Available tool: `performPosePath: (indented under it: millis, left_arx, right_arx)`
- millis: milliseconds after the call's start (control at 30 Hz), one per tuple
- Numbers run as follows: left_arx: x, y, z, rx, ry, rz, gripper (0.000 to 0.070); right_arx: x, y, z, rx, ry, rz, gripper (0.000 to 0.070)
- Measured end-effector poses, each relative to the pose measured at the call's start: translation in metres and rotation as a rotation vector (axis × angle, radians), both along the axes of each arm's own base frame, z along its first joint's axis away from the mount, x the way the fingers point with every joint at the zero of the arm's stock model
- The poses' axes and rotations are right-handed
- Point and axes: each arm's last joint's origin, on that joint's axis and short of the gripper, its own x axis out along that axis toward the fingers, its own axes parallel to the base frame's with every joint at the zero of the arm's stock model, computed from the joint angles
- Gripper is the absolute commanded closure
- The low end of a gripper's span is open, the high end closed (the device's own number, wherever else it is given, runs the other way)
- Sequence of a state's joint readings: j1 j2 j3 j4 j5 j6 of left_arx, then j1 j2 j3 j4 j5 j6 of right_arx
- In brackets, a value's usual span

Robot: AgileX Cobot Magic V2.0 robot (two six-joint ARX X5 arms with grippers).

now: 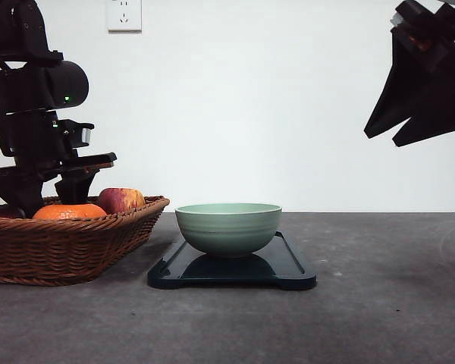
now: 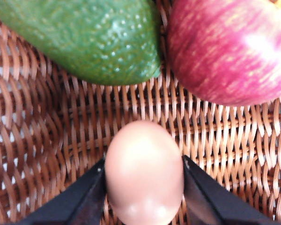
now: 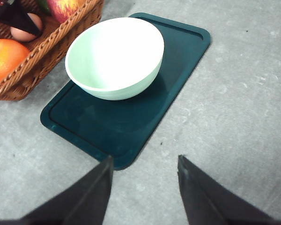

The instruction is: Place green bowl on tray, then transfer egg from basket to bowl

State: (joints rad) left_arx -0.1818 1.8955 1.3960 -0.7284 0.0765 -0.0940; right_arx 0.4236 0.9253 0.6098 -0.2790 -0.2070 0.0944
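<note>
Egg [image 2: 144, 172] lies in the basket [image 2: 47, 140], long axis pointing out between the left gripper's [image 2: 144, 187] 2 fingers, which pinch its sides; bowl [image 1: 227, 227] waits on the tray [image 1: 288, 267] rightward. Right gripper [image 3: 143, 187] hangs spread.

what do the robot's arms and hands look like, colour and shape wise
Both arms are matte black and blocky. The left arm has a rounded cylindrical joint housing with a small green light. The right hand ends in two flat, black, wedge-shaped fingers tapering to points. The left hand has similar black fingers.
</note>
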Motion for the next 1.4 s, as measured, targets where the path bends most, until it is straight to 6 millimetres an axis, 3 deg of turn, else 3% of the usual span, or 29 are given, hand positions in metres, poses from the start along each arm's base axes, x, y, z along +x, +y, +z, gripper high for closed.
performPosePath:
  millis: [200, 500, 767, 1100, 1400]
  left_arx:
    - [-0.007, 0.001, 0.016, -0.003, -0.018, 0.000, 0.0514]
    - [-0.034, 0.002, 0.090, -0.069, -0.271, -0.003, 0.0514]
    - [-0.042, -0.020, 0.136, -0.351, -0.526, -0.127, 0.0513]
    - [-0.047, -0.075, 0.129, -0.403, -0.539, -0.257, 0.0512]
    - [-0.037, -0.123, 0.077, -0.351, -0.406, -0.341, 0.0512]
  right_arx:
    - [0.000, 0.000, 0.000, 0.000, 0.000, 0.000, 0.0428]
    - [0.000, 0.000, 0.000, 0.000, 0.000, 0.000, 0.0428]
    - [0.000, 0.000, 0.000, 0.001, -0.001, 0.000, 0.0428]
    - [0.000, 0.000, 0.001, 0.003, -0.006, 0.000, 0.0428]
    - [0.000, 0.000, 0.001, 0.003, -0.006, 0.001, 0.0428]
